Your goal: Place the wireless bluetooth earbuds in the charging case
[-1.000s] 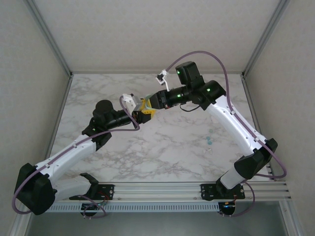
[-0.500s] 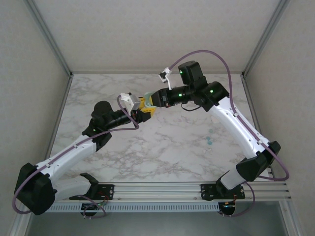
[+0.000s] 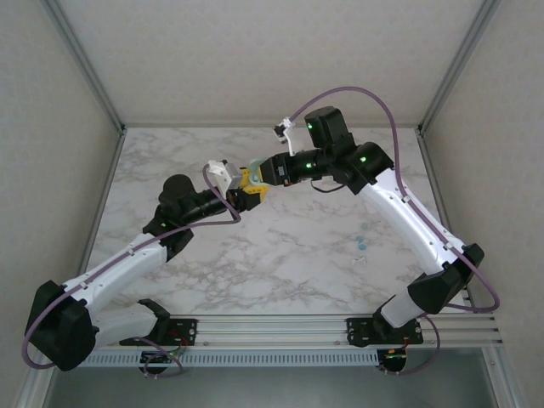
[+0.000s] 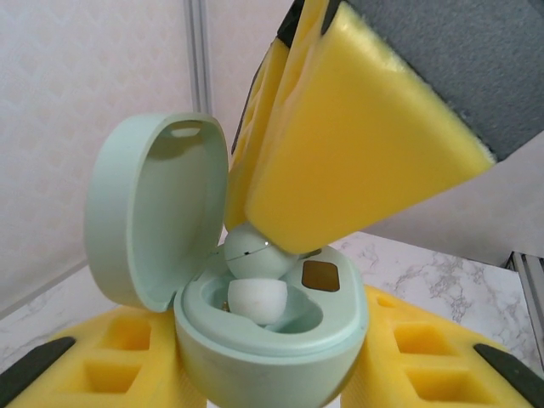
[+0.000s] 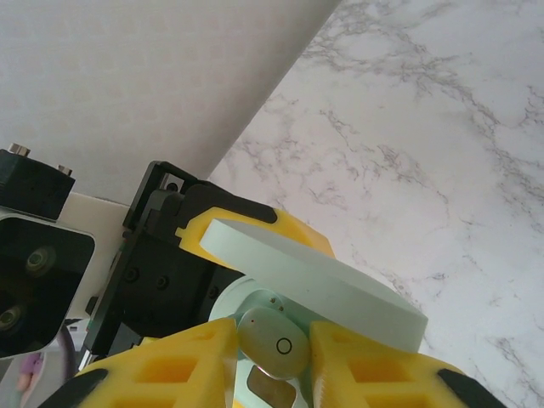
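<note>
The charging case [image 4: 272,353], pale green and pebble-shaped, is clamped between the yellow fingers of my left gripper [image 4: 272,378], with its lid [image 4: 149,212] swung open to the left. One earbud [image 4: 252,255] with a white tip sits partly down in the case's left socket, tip toward the camera. My right gripper [image 5: 272,348] is shut on that earbud [image 5: 274,342] from above, over the open case [image 5: 314,280]. In the top view the left gripper [image 3: 247,195] and right gripper [image 3: 254,177] meet above the table's back middle.
Small teal pieces [image 3: 362,242] and a tiny white bit [image 3: 357,259] lie on the marble table [image 3: 289,255] at the right, under the right forearm. Pale walls close in the back and both sides.
Both grippers shifted slightly up and back together early in the second, then held almost still. The right fingers have closed a little on the earbud.
</note>
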Available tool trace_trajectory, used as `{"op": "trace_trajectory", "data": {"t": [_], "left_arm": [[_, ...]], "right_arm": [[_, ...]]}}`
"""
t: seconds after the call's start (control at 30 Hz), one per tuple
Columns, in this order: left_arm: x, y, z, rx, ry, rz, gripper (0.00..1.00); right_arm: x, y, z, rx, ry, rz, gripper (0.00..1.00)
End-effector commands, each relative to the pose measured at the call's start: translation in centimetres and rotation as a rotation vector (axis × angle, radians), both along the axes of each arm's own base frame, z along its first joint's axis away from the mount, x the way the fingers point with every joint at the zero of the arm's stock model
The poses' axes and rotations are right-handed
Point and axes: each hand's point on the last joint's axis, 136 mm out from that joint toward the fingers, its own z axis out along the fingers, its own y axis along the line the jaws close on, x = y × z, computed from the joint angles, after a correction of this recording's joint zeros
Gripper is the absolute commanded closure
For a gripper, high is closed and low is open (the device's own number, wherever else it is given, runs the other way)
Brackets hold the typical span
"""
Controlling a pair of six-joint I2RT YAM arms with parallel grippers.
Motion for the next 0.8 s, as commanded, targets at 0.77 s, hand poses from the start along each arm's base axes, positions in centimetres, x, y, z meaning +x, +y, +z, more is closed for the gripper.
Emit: {"op": "trace_trajectory", "data": {"t": [0.77], "left_arm": [[-1.6,-1.2,2.9,-0.036,-0.060,-0.109,0.76]], "right_arm": [[-1.7,0.6,-1.3,-0.091,-0.301,0.303,0.73]]}}
